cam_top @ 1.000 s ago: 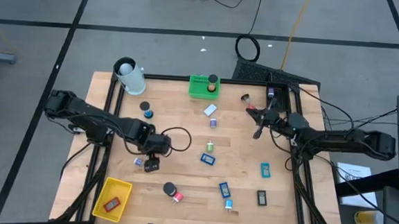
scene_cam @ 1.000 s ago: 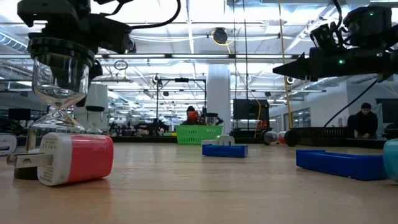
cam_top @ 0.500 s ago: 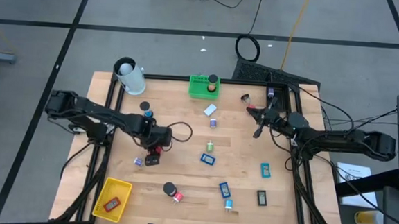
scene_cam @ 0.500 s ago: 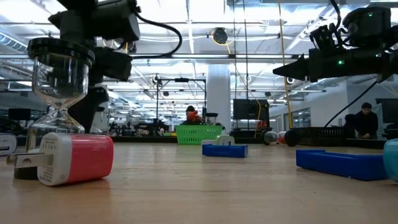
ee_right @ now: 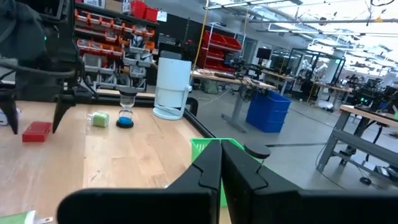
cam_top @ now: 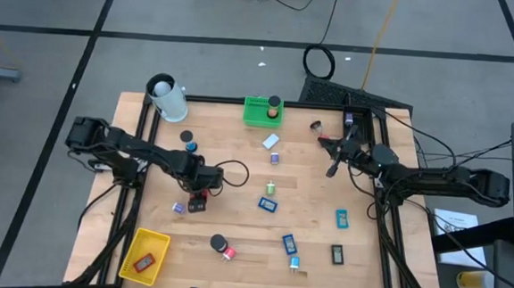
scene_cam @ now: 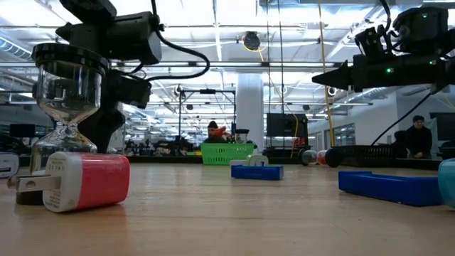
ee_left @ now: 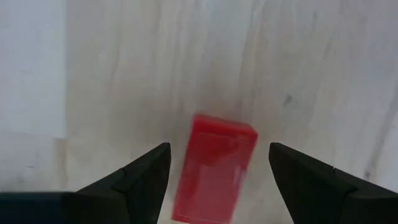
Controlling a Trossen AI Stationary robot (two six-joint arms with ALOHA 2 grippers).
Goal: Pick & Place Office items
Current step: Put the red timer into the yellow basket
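A small red block (ee_left: 214, 168) lies flat on the wooden table (cam_top: 237, 174), left of its middle. My left gripper (ee_left: 217, 149) points straight down over it, open, one finger on each side of the block and apart from it. The right wrist view shows the same red block (ee_right: 36, 130) between those two fingers. In the high view my left gripper (cam_top: 198, 199) hides most of the block. My right gripper (cam_top: 330, 173) is shut on nothing and hangs roughly level above the table's far right part.
Blue and teal blocks (cam_top: 268, 204) (cam_top: 342, 220) (cam_top: 289, 244) lie about the table's middle and right. A black-capped hourglass (scene_cam: 67, 107) and a red-and-white plug (scene_cam: 82, 181) sit near the front edge. A green basket (cam_top: 262, 111), yellow basket (cam_top: 145, 253) and white cylinder (cam_top: 166, 98) stand at the edges.
My left gripper has come down toward the table and shifted a little toward the far edge, ending over the red block. The block has stayed where it was. My right arm has kept still.
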